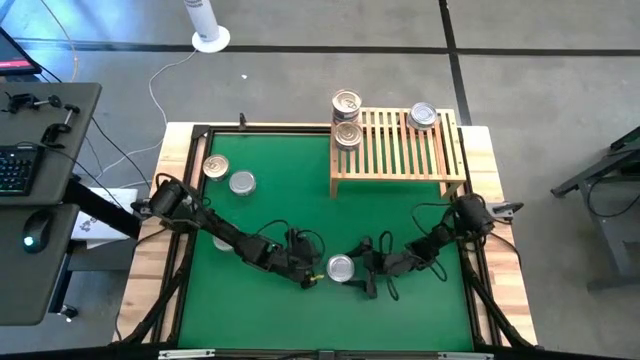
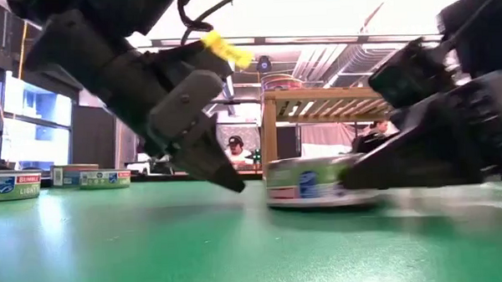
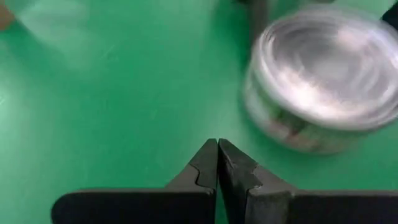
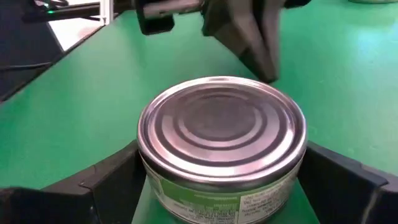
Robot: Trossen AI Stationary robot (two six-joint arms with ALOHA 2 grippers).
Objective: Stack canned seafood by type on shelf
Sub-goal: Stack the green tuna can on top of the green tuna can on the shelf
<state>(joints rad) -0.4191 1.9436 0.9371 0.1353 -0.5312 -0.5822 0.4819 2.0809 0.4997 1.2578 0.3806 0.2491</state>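
Note:
A silver tin with a green label (image 4: 222, 134) stands upright on the green mat (image 1: 260, 210), near the table's front edge. My right gripper (image 1: 350, 271) reaches it from the right and has a finger on each side of it. My left gripper (image 3: 217, 149) is shut just to the tin's left, slanting down with its tip close over the mat and apart from the tin. The slatted shelf (image 1: 400, 150) stands at the far right. One tin (image 1: 423, 117) sits on its top and two more (image 1: 347, 103) (image 1: 348, 135) sit at its left end. My right gripper pinches the tin's round side wall (image 4: 152, 186) between its two fingers (image 4: 106, 186), one on each opposite side. The fingers come nearly level from the table's right. The tin stays upright, lid up, its base at the mat's surface (image 2: 312, 204). Whether it is lifted clear does not show.
Two more tins (image 1: 215, 167) (image 1: 242, 183) stand on the mat at the far left. The table's wooden frame (image 1: 180, 140) borders the mat. A desk with a keyboard (image 1: 15, 170) stands left of the table. A person (image 2: 235, 150) sits in the room beyond.

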